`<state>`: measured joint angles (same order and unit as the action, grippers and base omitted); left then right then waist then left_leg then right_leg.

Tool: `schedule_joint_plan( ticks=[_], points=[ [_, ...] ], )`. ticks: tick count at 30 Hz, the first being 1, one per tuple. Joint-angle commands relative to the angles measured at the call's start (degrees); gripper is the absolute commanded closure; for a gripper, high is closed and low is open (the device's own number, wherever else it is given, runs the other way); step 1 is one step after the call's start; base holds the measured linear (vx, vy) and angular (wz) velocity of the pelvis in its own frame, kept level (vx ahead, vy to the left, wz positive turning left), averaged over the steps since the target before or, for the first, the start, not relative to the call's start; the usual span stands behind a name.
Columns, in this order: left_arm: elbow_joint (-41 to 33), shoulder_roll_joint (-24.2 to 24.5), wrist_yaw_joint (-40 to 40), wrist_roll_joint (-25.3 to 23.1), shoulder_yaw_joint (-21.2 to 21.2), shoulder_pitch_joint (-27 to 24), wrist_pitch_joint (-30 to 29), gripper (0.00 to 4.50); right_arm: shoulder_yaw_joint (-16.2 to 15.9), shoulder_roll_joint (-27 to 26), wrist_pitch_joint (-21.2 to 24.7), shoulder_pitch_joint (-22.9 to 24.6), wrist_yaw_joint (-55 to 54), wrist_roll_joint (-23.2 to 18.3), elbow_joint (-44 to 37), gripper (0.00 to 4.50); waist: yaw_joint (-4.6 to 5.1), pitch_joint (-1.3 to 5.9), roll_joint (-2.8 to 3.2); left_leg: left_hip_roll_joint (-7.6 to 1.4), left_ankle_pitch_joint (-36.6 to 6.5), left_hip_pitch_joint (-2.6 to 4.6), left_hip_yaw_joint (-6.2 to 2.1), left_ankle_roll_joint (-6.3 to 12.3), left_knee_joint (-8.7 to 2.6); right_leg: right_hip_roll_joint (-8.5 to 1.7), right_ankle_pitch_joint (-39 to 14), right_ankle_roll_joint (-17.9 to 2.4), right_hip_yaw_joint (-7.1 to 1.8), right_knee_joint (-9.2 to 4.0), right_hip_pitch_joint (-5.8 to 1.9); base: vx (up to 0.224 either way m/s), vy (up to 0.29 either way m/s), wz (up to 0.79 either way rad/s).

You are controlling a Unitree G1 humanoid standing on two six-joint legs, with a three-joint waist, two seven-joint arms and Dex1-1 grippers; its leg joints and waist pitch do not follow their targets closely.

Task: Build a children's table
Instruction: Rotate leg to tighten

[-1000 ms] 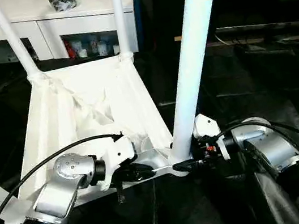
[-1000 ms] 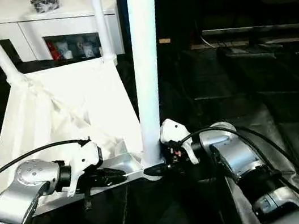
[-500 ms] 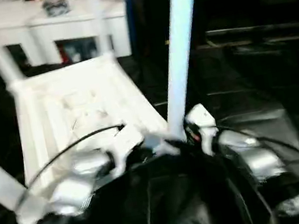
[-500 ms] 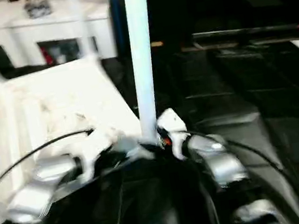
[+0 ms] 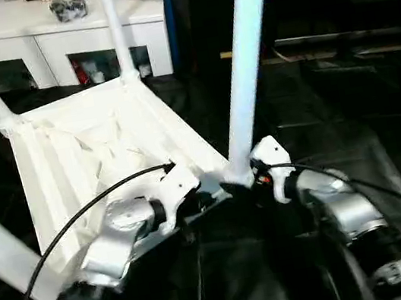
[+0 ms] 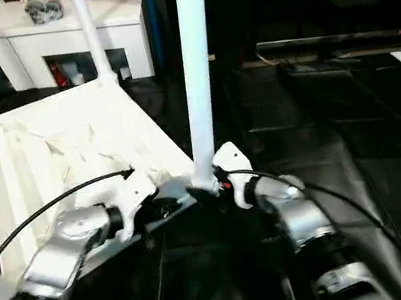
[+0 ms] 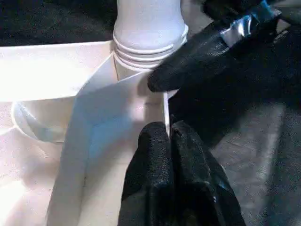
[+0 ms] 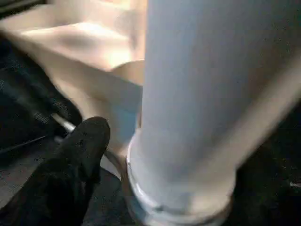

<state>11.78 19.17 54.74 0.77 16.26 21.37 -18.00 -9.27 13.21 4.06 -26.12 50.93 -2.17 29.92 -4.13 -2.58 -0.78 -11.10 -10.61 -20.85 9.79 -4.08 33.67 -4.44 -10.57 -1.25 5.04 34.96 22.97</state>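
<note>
The children's table lies upside down on the black cover, its ribbed white underside (image 5: 92, 149) facing up. Its legs stand up from the corner sockets, and the near-right leg (image 5: 244, 66) rises between my arms. My left gripper (image 7: 168, 129) is shut on the thin rim of the top right beside that leg's socket (image 7: 141, 56). My right gripper (image 5: 241, 186) is at the base of the near-right leg. One of its fingers (image 8: 87, 141) stands a little off the leg's ringed foot (image 8: 178, 188), so the jaws are open around it.
A white cabinet (image 5: 49, 29) with glass doors stands behind the table, with small items on top. The black cover (image 5: 330, 97) spreads wrinkled to the right and front. Black cables loop over both silver forearms.
The whole picture has shifted, so the camera moved. My right gripper's fingers have spread away from the leg's base. My left gripper keeps its hold on the rim.
</note>
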Motion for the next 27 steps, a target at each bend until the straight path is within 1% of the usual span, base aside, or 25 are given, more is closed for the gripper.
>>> schedule_joint_plan(
  ticks=[1,2,4,5,6,8,9,10,11,12,14,15,17,18,19,20,21,24,27],
  points=[
    [-2.38,-0.17,4.41,2.16,2.21,-0.44,1.80,4.50,-2.80,0.13,-0.99,-0.13,5.37,-1.11,-1.49,0.44,-0.28,3.99,0.28,-2.20,-6.64,0.15,-0.48,4.38,-3.43,-3.87,-1.12,-13.59,-3.28,-2.98,-3.28,0.000,0.000,0.00],
    [-2.56,0.40,5.28,2.36,2.13,-0.65,1.93,4.50,-2.76,0.81,-0.90,-0.12,6.71,-1.44,-1.84,0.44,-0.58,3.84,0.37,-2.20,-5.10,0.18,-0.32,5.74,-3.34,-3.72,1.94,-14.85,-3.24,-2.80,-3.18,0.000,0.000,0.00],
    [-2.99,1.77,7.31,2.96,1.91,-1.09,2.19,4.50,-2.75,2.44,-1.04,-0.06,9.95,-2.12,-2.56,0.44,-0.82,3.71,0.34,-2.18,-5.91,0.20,-0.30,5.84,-3.38,-3.79,0.85,-14.90,-3.17,-2.91,-3.24,0.000,0.000,0.00],
    [-3.53,3.53,9.78,3.69,1.80,-1.53,2.33,4.50,-2.87,4.26,-1.02,0.08,13.62,-2.88,-3.44,0.44,-0.97,3.61,0.18,-2.26,-7.46,0.29,-0.31,5.50,-3.51,-3.92,-1.84,-14.58,-3.15,-3.09,-3.33,0.000,0.000,0.00],
    [-3.73,4.27,10.69,4.07,1.83,-1.67,2.40,4.50,-2.97,4.96,-1.01,0.13,15.04,-3.22,-3.76,0.44,-1.06,3.53,0.30,-2.36,-8.32,0.37,-0.38,5.22,-3.63,-3.94,-3.32,-14.38,-3.10,-3.26,-3.36,0.000,0.000,0.00],
    [-3.84,5.89,12.70,4.73,1.87,-1.69,2.45,4.50,-3.61,6.54,-0.94,0.13,17.91,-3.55,-4.04,0.44,-1.16,3.18,0.28,-2.52,-11.13,0.56,-0.24,4.38,-3.82,-3.83,-8.04,-13.32,-3.18,-3.73,-2.96,0.000,0.000,0.00],
    [-3.68,6.50,13.33,4.74,1.84,-1.60,2.53,4.50,-4.02,7.19,-1.13,0.18,18.99,-3.52,-4.15,0.44,-1.34,3.12,0.39,-2.65,-12.35,0.99,-0.19,3.59,-3.90,-3.94,-10.32,-13.19,-3.26,-4.01,-2.66,0.000,0.000,0.00],
    [-3.42,7.35,14.26,4.80,1.83,-1.43,2.49,4.50,-4.66,8.04,-1.18,0.25,20.36,-3.39,-4.29,0.44,-1.33,3.06,0.30,-2.61,-12.92,1.05,-0.15,3.24,-3.91,-3.88,-11.20,-13.07,-3.27,-4.12,-2.58,0.000,0.000,0.00],
    [-3.39,7.58,14.57,4.88,1.84,-1.40,2.45,4.50,-4.82,8.23,-1.08,0.27,20.69,-3.38,-4.36,0.44,-1.43,3.01,0.33,-2.67,-13.45,1.14,-0.16,2.72,-4.02,-3.91,-12.37,-12.79,-3.35,-4.21,-2.58,0.000,0.000,0.00],
    [-3.44,7.73,14.79,4.99,1.86,-1.41,2.42,4.50,-4.89,8.38,-0.98,0.27,21.03,-3.49,-4.40,0.44,-1.42,3.02,0.25,-2.64,-13.62,1.06,-0.20,2.31,-4.08,-3.93,-12.99,-12.47,-3.41,-4.20,-2.62,0.000,0.000,0.00],
    [-3.70,8.74,16.42,5.66,1.72,-1.42,1.94,4.50,-5.14,8.84,-0.59,0.34,22.72,-3.95,-4.73,0.78,-1.43,3.04,0.21,-2.59,-13.46,0.82,-0.30,2.12,-4.14,-4.01,-13.44,-12.00,-3.44,-4.18,-2.79,0.000,0.000,0.00],
    [-3.83,9.14,17.03,5.83,1.71,-1.43,1.82,4.50,-5.28,9.03,-0.48,0.45,23.46,-4.08,-5.10,0.81,-1.44,3.11,0.19,-2.56,-13.02,0.64,-0.38,2.10,-4.13,-4.06,-13.40,-11.69,-3.42,-4.08,-2.94,0.000,0.000,0.00],
    [-3.97,9.68,17.72,6.18,1.76,-1.45,1.75,4.50,-5.60,9.39,-0.44,0.55,24.29,-4.18,-5.54,0.89,-1.49,3.19,0.18,-2.52,-12.21,0.62,-0.37,2.23,-4.06,-4.01,-12.54,-11.53,-3.43,-4.01,-2.95,0.000,0.000,0.00],
    [-4.00,10.13,18.18,6.45,1.91,-1.43,1.80,4.50,-5.94,9.62,-1.00,0.61,25.02,-4.03,-5.67,1.15,-1.52,3.19,0.42,-2.50,-11.82,0.54,-0.40,2.30,-4.03,-4.01,-12.02,-11.72,-3.42,-3.91,-2.95,0.000,0.000,0.00],
    [-3.99,10.18,18.23,6.47,1.94,-1.42,1.82,4.50,-6.01,9.65,-1.17,0.62,25.10,-3.98,-5.65,1.15,-1.50,3.27,0.32,-2.47,-11.64,0.53,-0.36,2.34,-3.97,-3.97,-11.67,-11.76,-3.40,-3.90,-2.98,0.000,0.000,0.00],
    [-3.97,10.35,18.59,6.52,2.04,-1.41,1.78,4.50,-6.34,9.74,-1.67,0.57,25.35,-3.81,-5.44,1.24,-1.51,3.31,0.30,-2.50,-11.19,0.55,-0.36,2.45,-3.93,-3.97,-10.86,-12.10,-3.38,-3.80,-2.96,0.000,0.000,0.00],
    [-3.98,10.41,18.84,6.52,2.10,-1.40,1.72,4.50,-6.56,9.80,-1.76,0.51,25.51,-3.79,-5.31,1.24,-1.48,3.36,0.30,-2.47,-10.62,0.45,-0.38,2.52,-3.90,-3.97,-10.01,-12.31,-3.37,-3.70,-3.04,0.000,0.000,0.00],
    [-4.03,10.19,18.80,6.43,2.13,-1.38,1.73,4.50,-6.91,9.58,-1.77,0.45,25.88,-3.75,-5.24,1.59,-1.48,3.45,0.28,-2.47,-9.73,0.46,-0.36,2.83,-3.81,-3.88,-7.96,-12.97,-3.32,-3.46,-3.09,0.000,0.000,0.00],
    [-3.89,9.52,17.79,6.34,1.96,-1.49,2.28,4.50,-6.64,8.65,-1.60,0.77,24.81,-3.74,-5.22,1.67,-1.48,3.42,0.24,-2.47,-10.02,0.46,-0.34,2.90,-3.81,-3.94,-8.59,-12.98,-3.32,-3.54,-3.11,0.000,0.000,0.00]
  ],
)
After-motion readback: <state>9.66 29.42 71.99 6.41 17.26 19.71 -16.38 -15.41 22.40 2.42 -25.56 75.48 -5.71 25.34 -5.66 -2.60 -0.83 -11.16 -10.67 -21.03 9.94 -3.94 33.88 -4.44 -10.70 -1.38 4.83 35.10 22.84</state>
